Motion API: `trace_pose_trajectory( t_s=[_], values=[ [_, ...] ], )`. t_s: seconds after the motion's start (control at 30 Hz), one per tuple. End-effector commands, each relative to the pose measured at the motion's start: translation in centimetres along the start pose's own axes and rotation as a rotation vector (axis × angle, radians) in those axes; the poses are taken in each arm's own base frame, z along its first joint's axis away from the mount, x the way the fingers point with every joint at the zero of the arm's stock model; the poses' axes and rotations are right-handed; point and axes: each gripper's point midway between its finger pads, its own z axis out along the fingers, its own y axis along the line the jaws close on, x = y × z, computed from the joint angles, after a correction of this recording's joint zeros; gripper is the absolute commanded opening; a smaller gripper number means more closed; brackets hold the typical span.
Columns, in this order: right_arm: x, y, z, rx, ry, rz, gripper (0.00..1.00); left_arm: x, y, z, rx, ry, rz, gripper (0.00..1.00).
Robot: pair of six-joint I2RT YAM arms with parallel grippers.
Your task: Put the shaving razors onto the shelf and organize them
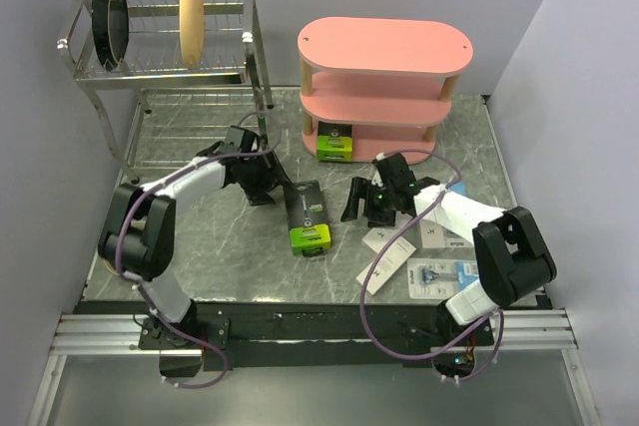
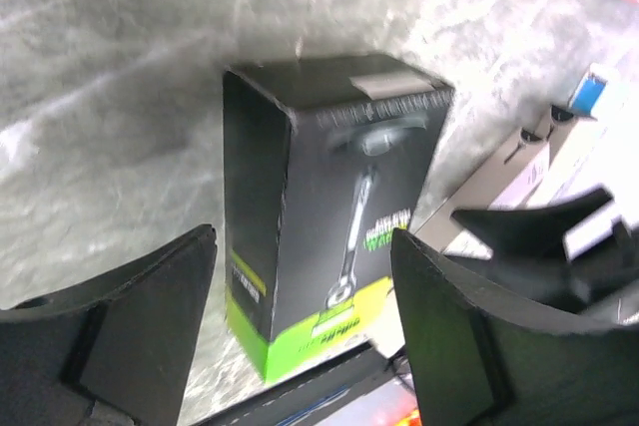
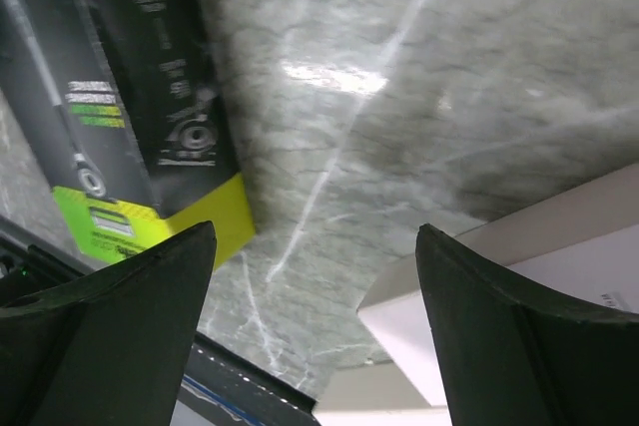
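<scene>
Our left fingers (image 2: 140, 331) stand wide apart with nothing between them. In the left wrist view the black-and-lime box (image 2: 339, 197) sits framed in the gap just beyond them, touched by neither. It lies flat on the tabletop (image 1: 230, 246), its long axis running roughly from the far side toward the near edge with a slight tilt, lime end nearest the arm bases. Seen from above, the left fingers are just beside its far left corner, so the box lies ahead and to their right. Our right fingers (image 3: 120, 321) are spread just as wide and empty. They hang over bare tabletop on the box's other side, with the box off to their left and a white box (image 3: 539, 286) to their right. Both arms are near, but we judge the left better lined up, its fingers spanning the box's narrow width. The pink shelf (image 1: 384, 47) stands beyond, well apart, with one matching box (image 1: 336, 142) already on its bottom tier. A blister pack (image 1: 439, 274) lies by the right arm.
</scene>
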Motion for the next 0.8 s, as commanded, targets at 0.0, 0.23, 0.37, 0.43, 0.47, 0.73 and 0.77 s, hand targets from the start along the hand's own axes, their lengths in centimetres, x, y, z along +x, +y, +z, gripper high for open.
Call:
trace_pose_trajectory(
  t_s=[0.0,0.23,0.37,0.43,0.47,0.73,0.77],
  values=[
    [1.0,-5.1,-1.6,0.153,0.010,0.091,0.88,0.2,-0.7,-1.9,0.061,-0.044,0.109,0.76],
    [-0.3,-1.7,-3.0,-0.028,-0.002,-0.016,0.83,4.1,2.4,-1.6,0.068,0.031,0.118,0.73],
    [-1.2,3.9,-2.5,-0.260,-0.023,-0.046,0.88,5.6,0.8,-1.0,0.210,0.038,0.139,0.70],
    [-0.8,5.8,-2.3,-0.347,-0.002,-0.060,0.89,6.8,0.4,-0.7,0.236,0.055,0.154,0.69],
    [-0.8,6.6,-1.7,-0.370,-0.002,-0.059,0.89,6.8,-0.1,-0.7,0.254,0.045,0.169,0.69],
    [-0.7,7.4,0.2,-0.363,0.043,-0.052,0.89,6.9,3.6,1.0,0.064,0.054,0.069,0.46],
    [-0.8,7.4,0.2,-0.366,0.040,-0.047,0.89,7.0,4.6,1.2,0.046,0.062,0.034,0.38]
  ],
)
